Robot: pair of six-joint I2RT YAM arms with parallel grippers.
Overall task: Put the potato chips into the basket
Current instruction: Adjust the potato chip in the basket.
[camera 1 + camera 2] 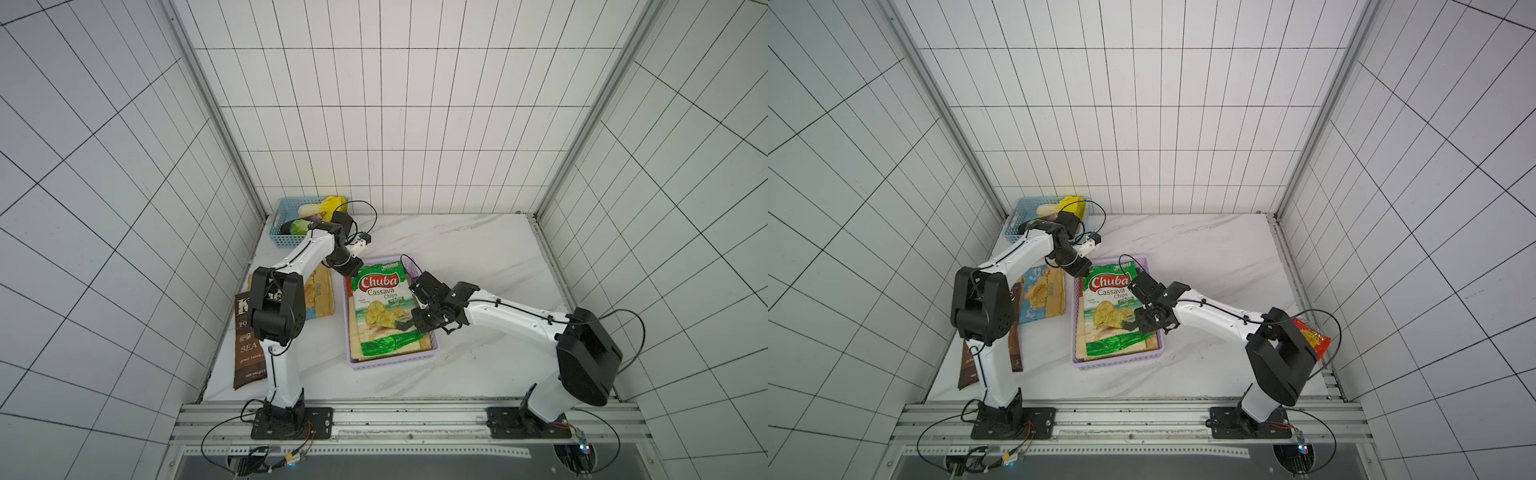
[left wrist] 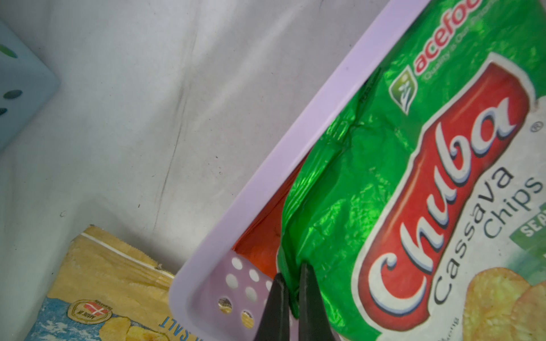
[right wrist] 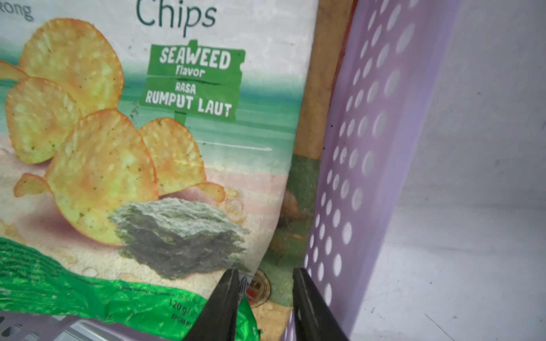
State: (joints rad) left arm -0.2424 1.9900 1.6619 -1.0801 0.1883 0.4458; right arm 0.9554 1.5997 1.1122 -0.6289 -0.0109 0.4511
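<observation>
left pincer clamps green bag edge | right pincer parted, beside lilac basket wall | blue basket, brown bag, tan bag on robot's left side | white marble surface, tiled walls

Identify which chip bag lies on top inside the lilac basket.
The green Chuba cassava bag: it alone shows its full front in the lilac basket; the brown bag lies outside on the table.

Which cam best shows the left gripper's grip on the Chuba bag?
Left wrist: close up, the left gripper is shut on the green edge of the Chuba bag. In both top views the gripper's body hides the pinch. Right wrist shows only the bag's lower print.
</observation>
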